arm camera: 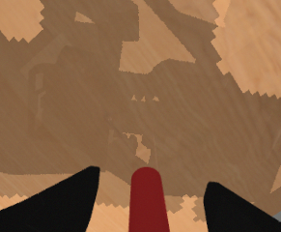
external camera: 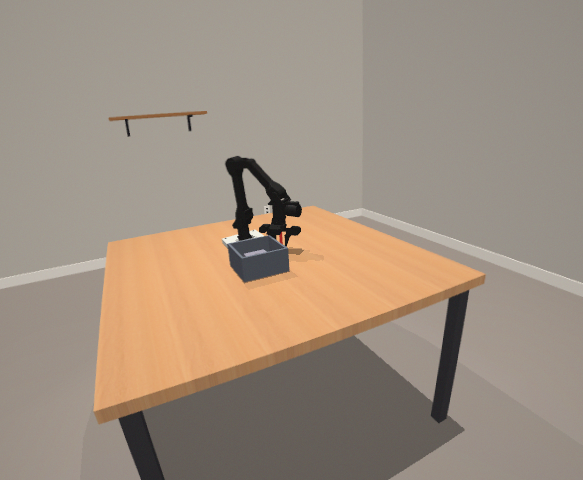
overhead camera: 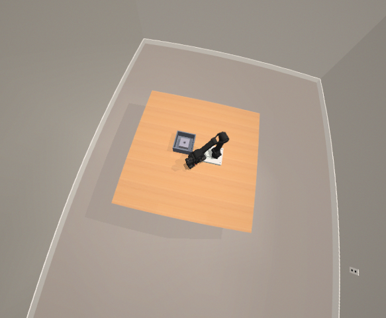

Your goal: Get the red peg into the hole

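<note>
Landmark: open box (overhead camera: 175, 150) (external camera: 265, 266), blue-grey, square, standing on the wooden table (overhead camera: 220, 191) (external camera: 281, 315) (arm camera: 12, 16).
Box interior: pale plate (overhead camera: 181, 145) (external camera: 254, 253) at the bottom, 1 dark hole (overhead camera: 184, 142) at its middle in the top view; no peg in that hole.
Red peg (external camera: 281, 238) (arm camera: 149, 203): outside the box, beyond its right rear corner in the exterior view. Looks upright there; lower end hidden behind the box. Rounded end shows in the wrist view.
Gripper (overhead camera: 193, 164) (external camera: 282, 241) (arm camera: 153, 184): below the box in the top view, pointing down at the table. About 1/2 open.
Fingers: 2, black, 1 on each side of the peg. Wrist view shows a gap on both sides, wider on the right of the picture. No grip on the peg.
Arm (overhead camera: 204, 148) (external camera: 260, 178): black, bent high at the elbow, forearm slanting down past the box's lower right corner in the top view.
Base plate (overhead camera: 213, 162) (external camera: 225, 241): white, to the right of the box and a little lower in the top view; behind the box in the exterior view.
Shadows: dark patches around the peg in the wrist view.
Grey patch: lower right edge of the wrist view, too little showing to name.
Wall shelf (external camera: 157, 115): high behind the box, 2 dark brackets.
</note>
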You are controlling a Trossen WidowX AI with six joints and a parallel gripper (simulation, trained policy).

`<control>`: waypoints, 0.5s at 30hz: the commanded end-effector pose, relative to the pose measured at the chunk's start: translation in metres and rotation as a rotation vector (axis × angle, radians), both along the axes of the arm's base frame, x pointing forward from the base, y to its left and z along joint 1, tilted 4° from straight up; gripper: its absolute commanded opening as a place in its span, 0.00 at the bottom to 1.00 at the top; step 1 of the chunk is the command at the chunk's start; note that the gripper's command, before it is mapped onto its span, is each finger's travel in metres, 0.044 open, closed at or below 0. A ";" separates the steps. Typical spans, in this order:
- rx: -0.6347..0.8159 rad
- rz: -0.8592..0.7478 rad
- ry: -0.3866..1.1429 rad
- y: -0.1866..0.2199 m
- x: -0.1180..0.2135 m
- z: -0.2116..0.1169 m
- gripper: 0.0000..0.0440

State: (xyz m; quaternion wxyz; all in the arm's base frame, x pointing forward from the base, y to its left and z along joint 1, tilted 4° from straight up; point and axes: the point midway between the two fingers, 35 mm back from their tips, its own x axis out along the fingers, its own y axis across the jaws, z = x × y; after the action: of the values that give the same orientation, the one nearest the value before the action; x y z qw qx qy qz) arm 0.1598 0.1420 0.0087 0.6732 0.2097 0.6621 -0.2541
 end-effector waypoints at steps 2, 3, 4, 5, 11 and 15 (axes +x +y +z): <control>-0.027 -0.010 0.021 -0.004 -0.002 -0.005 0.26; -0.033 -0.011 0.027 -0.004 -0.002 -0.006 0.20; -0.039 -0.012 0.033 -0.005 -0.002 -0.006 0.14; -0.045 -0.012 0.038 -0.005 -0.003 -0.007 0.08; -0.064 -0.003 0.000 -0.005 0.008 0.006 0.00; -0.070 0.005 -0.039 -0.006 0.016 0.023 0.00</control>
State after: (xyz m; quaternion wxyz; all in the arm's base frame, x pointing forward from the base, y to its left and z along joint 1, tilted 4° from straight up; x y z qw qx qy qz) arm 0.1690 0.1370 0.0202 0.6824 0.1885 0.6503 -0.2755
